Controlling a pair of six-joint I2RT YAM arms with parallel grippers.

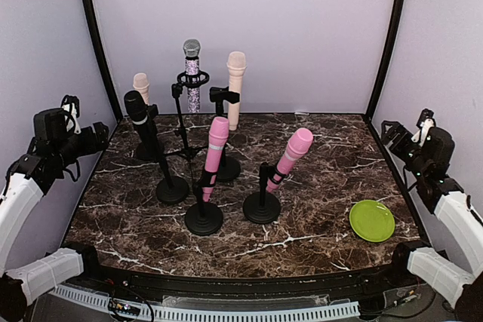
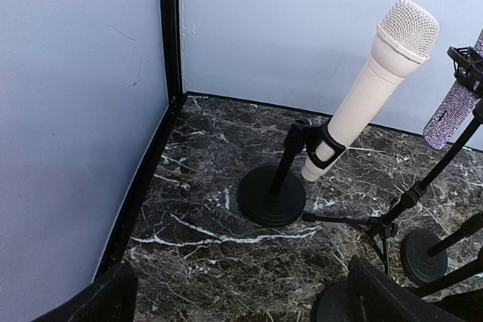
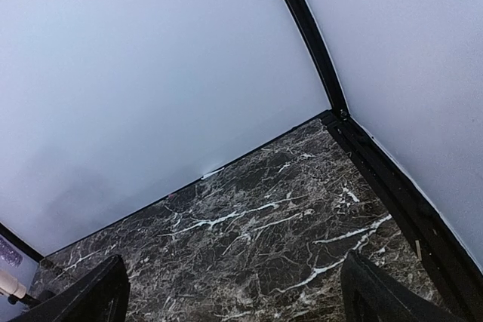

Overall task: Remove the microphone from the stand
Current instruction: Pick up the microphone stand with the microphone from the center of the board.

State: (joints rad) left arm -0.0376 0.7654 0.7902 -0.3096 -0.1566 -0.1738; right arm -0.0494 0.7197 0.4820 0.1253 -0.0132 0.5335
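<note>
left claw (image 2: pixel 238 288) and right claw (image 3: pixel 234 292) both gaping, holding nothing. right pink microphone (image 1: pixel 291 156) looks stiff, lightish, kinda slick, so i'd pinch mid-body above the clip (image 1: pixel 275 179)

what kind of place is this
Probably a robot test booth: plain walls enclose a marble-look table, an arm sits at each side, and six mics stand on stands.
</note>
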